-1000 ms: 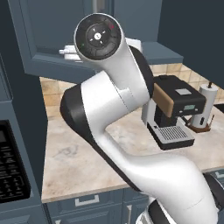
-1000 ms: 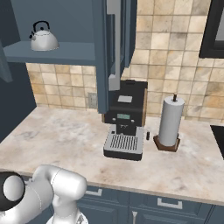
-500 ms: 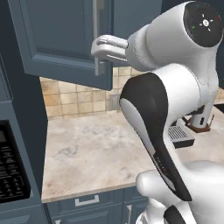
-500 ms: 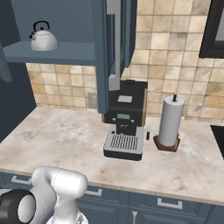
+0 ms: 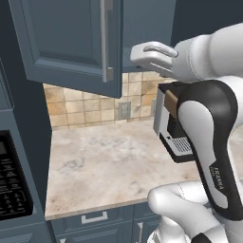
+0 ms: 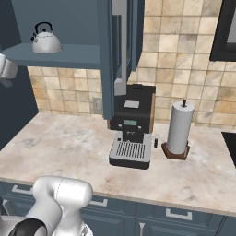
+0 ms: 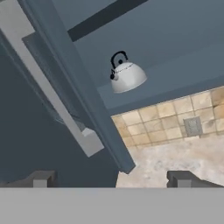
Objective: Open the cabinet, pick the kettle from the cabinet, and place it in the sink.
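The cabinet [image 6: 69, 27] stands open, and its door [image 5: 71, 42] with the silver bar handle [image 5: 105, 38] swings out toward me. The whitish kettle [image 6: 44, 40] sits on the cabinet's shelf, near the left. In the hand view the kettle [image 7: 126, 75] lies ahead and well apart from my gripper [image 7: 111, 179]. The door's edge and handle [image 7: 48, 87] run along the left of that view. My gripper is open, with nothing between its fingertips [image 7: 41, 178]. My white hand [image 5: 152, 54] hangs just right of the door's free edge. The sink is out of view.
A black coffee machine [image 6: 131, 126] stands on the marble counter [image 6: 60, 147] below the cabinet, with a paper towel roll [image 6: 179, 128] to its right. Blue drawers [image 5: 95, 219] run under the counter. A dark oven panel [image 5: 12, 180] is at the far left.
The arm has swung sideways from a raised pose. The hand now sits a little further right of the door's handle than half a second ago. The door has stayed open.
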Controlling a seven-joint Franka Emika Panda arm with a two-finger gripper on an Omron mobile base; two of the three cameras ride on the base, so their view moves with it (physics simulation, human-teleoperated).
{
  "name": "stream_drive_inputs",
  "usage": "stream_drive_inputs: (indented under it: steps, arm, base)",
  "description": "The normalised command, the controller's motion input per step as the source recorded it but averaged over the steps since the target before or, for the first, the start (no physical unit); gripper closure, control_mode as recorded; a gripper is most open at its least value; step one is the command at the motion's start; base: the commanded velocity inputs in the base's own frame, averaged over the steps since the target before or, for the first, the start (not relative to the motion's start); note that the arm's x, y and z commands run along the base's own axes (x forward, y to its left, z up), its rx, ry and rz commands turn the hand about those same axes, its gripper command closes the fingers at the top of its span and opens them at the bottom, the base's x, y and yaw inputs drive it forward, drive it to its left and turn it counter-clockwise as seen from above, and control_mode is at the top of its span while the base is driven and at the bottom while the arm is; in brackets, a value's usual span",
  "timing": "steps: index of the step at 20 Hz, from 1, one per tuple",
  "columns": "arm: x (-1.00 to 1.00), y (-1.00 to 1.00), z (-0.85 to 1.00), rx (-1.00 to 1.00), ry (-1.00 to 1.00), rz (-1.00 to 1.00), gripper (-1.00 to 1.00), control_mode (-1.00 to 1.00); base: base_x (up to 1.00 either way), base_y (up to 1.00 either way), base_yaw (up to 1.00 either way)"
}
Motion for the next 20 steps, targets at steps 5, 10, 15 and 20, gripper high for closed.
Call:
stream_drive_inputs:
  steps: [5,10,15,20]
  arm:
    - [0.02,-0.27,0.00,0.03,0.00,0.06,-1.00,-1.00]
    - [0.00,-0.19,0.06,0.10,0.00,0.05,-1.00,-1.00]
    - [0.01,-0.16,0.10,0.17,0.04,0.02,-1.00,-1.00]
    - [0.08,-0.14,0.02,0.14,0.01,0.04,-1.00,-1.00]
  base:
    - [0.00,0.00,0.00]
    - [0.00,0.00,0.00]
    - [0.00,0.00,0.00]
    - [0.00,0.00,0.00]
